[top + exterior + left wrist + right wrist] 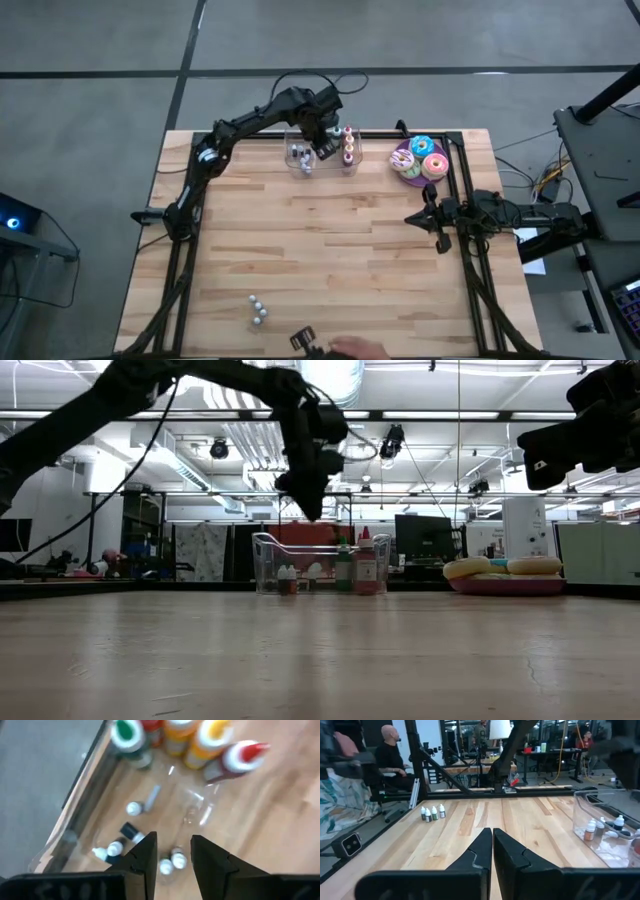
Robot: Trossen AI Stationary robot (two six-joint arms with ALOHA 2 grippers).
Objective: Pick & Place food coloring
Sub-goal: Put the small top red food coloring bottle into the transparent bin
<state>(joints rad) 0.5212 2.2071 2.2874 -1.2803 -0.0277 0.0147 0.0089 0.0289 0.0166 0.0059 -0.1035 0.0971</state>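
Observation:
The food coloring (348, 145), a few small bottles with coloured caps (215, 740), stands upright on the floor of a clear container (296, 133) at the table's far edge, at its right end (355, 565). Tiny white-capped bottles (116, 847) stand and lie in the container's left part. My left gripper (174, 840) hangs open above them, pointing steeply down, clear of the container's rim (310, 508), with nothing between its fingers. My right gripper (492, 832) waits shut at the table's right edge (412, 217), pointing level.
A purple plate (403, 172) of frosted doughnuts (505, 568) sits right of the container. Several tiny white-capped bottles (432, 813) stand near the table's front edge (258, 312). A person's hand (355, 350) shows at that edge. The middle of the table is bare wood.

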